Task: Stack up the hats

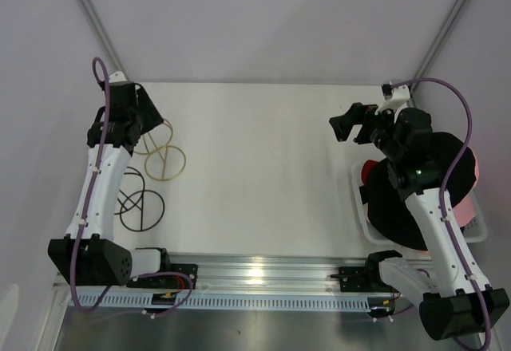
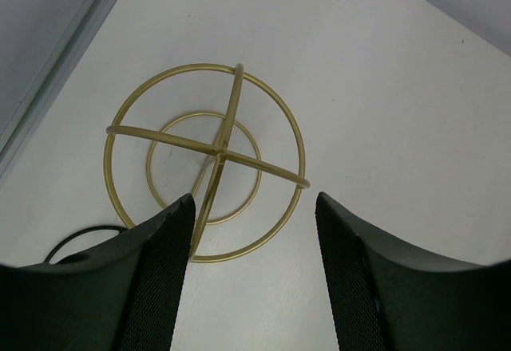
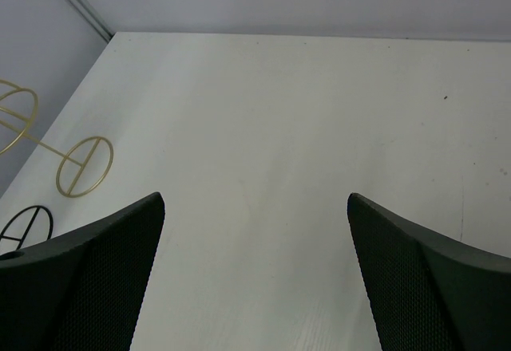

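White table (image 1: 255, 175), pale grey walls (image 1: 263, 16), aluminium front rail (image 1: 263, 275)

Left hand (image 2: 254, 201) spread and empty, right hand (image 3: 255, 199) spread and empty

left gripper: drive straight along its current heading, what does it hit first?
Probably the gold wire stand, centred ahead of the open left gripper, its upper ring first. Depth is unclear from the wrist view.
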You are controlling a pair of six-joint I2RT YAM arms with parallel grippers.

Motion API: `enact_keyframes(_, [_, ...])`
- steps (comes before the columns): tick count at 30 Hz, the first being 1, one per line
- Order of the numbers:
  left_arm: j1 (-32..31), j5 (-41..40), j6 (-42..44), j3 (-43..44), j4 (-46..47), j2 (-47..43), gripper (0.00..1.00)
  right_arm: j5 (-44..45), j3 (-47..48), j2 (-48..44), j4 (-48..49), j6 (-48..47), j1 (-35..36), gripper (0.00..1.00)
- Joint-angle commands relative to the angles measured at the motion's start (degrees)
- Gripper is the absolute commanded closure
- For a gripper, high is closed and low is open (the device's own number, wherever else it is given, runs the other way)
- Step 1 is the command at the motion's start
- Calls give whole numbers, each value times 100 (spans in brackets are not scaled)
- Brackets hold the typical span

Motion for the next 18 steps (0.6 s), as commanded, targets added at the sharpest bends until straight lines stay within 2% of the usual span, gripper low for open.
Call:
enact_keyframes(1, [-79, -358, 81, 57, 16, 8, 35, 15, 103, 44, 183, -78, 17, 1])
enact_keyframes(3, [-106, -464, 81, 93, -143, 158, 36, 15, 130, 18, 139, -96, 17, 1])
enact_keyframes(5, [-114, -596, 81, 84, -152, 220, 44, 50, 104, -52, 173, -87, 17, 1])
enact_keyframes(6, [-114, -597, 81, 49, -135, 220, 52, 76, 104, -70, 174, -87, 17, 1])
enact_keyframes(10, [-114, -632, 81, 31, -152, 281, 65, 199, 191, -114, 25, -96, 17, 1])
enact_keyframes(11, [-114, -597, 150, 31, -143, 281, 75, 252, 270, -140, -19, -105, 17, 0])
enact_keyframes(13, [-114, -597, 221, 14, -169, 264, 85, 505, 367, -158, -133, -70, 17, 1])
enact_keyframes(14, [-297, -675, 274, 22, -204, 246, 98, 603, 411, -175, -177, -43, 17, 1])
enact_keyframes(18, [-641, -703, 502, 5, -266, -77, 99, 999, 832, -167, -537, 124, 8, 1])
